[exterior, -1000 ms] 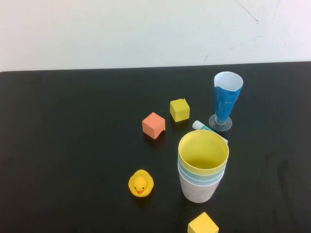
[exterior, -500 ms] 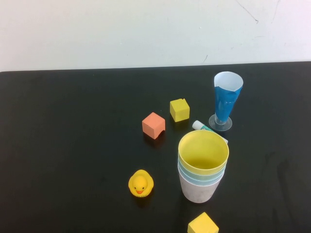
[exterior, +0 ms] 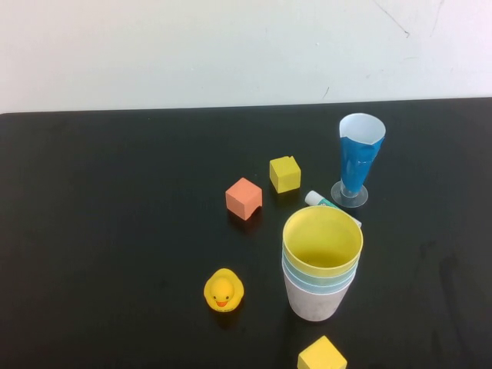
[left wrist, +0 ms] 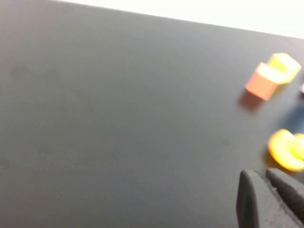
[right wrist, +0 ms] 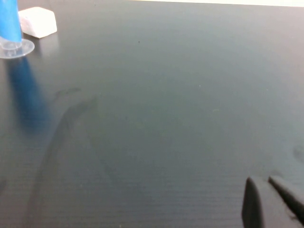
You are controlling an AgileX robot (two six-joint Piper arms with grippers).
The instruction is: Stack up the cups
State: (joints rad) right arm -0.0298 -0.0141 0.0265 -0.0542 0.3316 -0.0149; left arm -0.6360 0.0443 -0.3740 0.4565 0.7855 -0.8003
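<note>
**High view: cups nested in one stack, both arms out of the overhead frame**

High view gives you the cups (exterior: 321,269) as a single upright stack on the black desk (exterior: 115,231), right of centre and toward the near edge. The yellow cup (exterior: 322,240) sits on top with its mouth open upward; below it you can make out a pale green rim, then a pale blue rim, and the pale pink cup (exterior: 315,301) at the bottom carrying the rest.

Just behind the stack, a small white tube (exterior: 317,199) with a teal band pokes out. Beyond that stands the tall blue stemmed glass (exterior: 358,160) on its clear foot, apart from the stack. To the left of the glass you have a yellow block (exterior: 284,174), and near it, closer to you, an orange block (exterior: 244,198). A yellow rubber duck (exterior: 224,290) sits to the left of the stack, not touching it. A second yellow block (exterior: 322,355) lies at the near edge, just in front of the stack.

Your left end effector (left wrist: 268,199) shows only in its wrist view, fingers pressed together and holding nothing, low over bare desk with the duck and orange block near. Your right end effector (right wrist: 268,202) is likewise closed and empty, over bare desk well away from the glass's foot.
</note>
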